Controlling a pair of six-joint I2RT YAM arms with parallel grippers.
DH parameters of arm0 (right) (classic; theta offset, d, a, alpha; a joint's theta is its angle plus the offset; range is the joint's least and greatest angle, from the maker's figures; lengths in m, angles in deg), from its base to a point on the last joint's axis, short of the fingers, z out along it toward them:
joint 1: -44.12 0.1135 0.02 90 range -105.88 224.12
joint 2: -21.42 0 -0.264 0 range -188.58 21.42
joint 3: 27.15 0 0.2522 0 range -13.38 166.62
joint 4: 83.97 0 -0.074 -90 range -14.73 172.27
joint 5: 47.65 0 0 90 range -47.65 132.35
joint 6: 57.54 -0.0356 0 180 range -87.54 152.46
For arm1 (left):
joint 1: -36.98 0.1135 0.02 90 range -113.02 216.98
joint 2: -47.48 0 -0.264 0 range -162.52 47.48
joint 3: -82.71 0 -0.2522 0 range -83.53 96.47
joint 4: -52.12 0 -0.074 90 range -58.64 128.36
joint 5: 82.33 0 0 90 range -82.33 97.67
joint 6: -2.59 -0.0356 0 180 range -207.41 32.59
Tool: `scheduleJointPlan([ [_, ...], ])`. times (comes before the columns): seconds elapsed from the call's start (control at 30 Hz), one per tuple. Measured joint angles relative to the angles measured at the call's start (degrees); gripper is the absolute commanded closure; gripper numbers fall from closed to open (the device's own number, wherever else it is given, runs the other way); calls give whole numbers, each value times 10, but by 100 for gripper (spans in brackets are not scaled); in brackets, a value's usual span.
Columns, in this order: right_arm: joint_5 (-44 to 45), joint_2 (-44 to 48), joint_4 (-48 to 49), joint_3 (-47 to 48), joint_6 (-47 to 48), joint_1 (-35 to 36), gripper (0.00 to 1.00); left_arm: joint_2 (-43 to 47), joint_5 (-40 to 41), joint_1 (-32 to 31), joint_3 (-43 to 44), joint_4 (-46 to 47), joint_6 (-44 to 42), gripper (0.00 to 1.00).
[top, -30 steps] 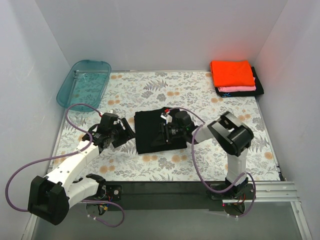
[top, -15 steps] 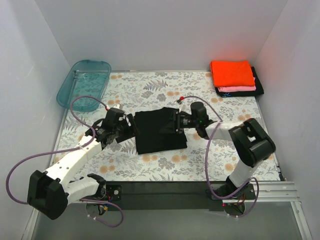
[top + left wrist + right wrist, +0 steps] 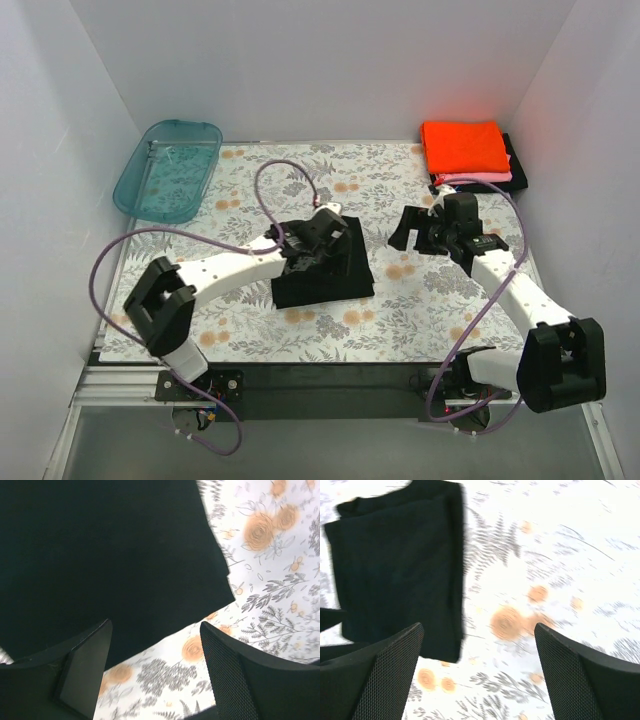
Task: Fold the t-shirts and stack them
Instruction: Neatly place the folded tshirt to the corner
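Observation:
A large plain black t-shirt (image 3: pixel 322 278) lies folded into a rectangle in the middle of the floral cloth. My left gripper (image 3: pixel 330 245) hovers over its middle, open and empty. In the left wrist view (image 3: pixel 155 670) the shirt (image 3: pixel 100 555) fills the upper left. My right gripper (image 3: pixel 403 230) is open and empty, a little to the right of the shirt. In the right wrist view (image 3: pixel 477 675) the shirt (image 3: pixel 400 565) lies at the left. An orange shirt (image 3: pixel 463 146) tops a folded stack at the back right, over a pink one (image 3: pixel 482 178) and a black one (image 3: pixel 518 168).
A teal see-through tub (image 3: pixel 168 168) stands at the back left corner. White walls close in the table on three sides. The floral tablecloth (image 3: pixel 300 185) covers the table. Purple cables loop from both arms.
My left arm has swung right and now reaches over the black shirt. My right gripper has drawn back to the right, off the shirt, toward the stack.

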Motion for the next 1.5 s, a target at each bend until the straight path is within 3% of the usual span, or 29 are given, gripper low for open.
scheduleJointPlan([
  [0.27, 44, 27, -60, -55, 4, -36, 2, -169, 73, -106, 118, -2, -94, 38],
  [0.73, 29, 16, -61, -75, 4, -61, 2, -246, 148, -183, 142, 11, -168, 39],
  [0.77, 25, 14, -60, -78, 4, -61, 2, -248, 154, -183, 142, 16, -172, 41],
  [0.87, 9, 7, -50, -89, 2, -63, 2, -255, 173, -183, 141, 33, -176, 63],
  [0.9, 1, 5, -45, -93, 1, -64, 2, -256, 177, -183, 139, 39, -176, 75],
  [1.03, -46, -11, -12, -107, -14, -67, 2, -252, 191, -183, 116, 72, -170, 100],
  [1.5, -179, -132, 225, -143, -177, -37, 2, -116, 198, -183, -8, 150, -145, 100],
])
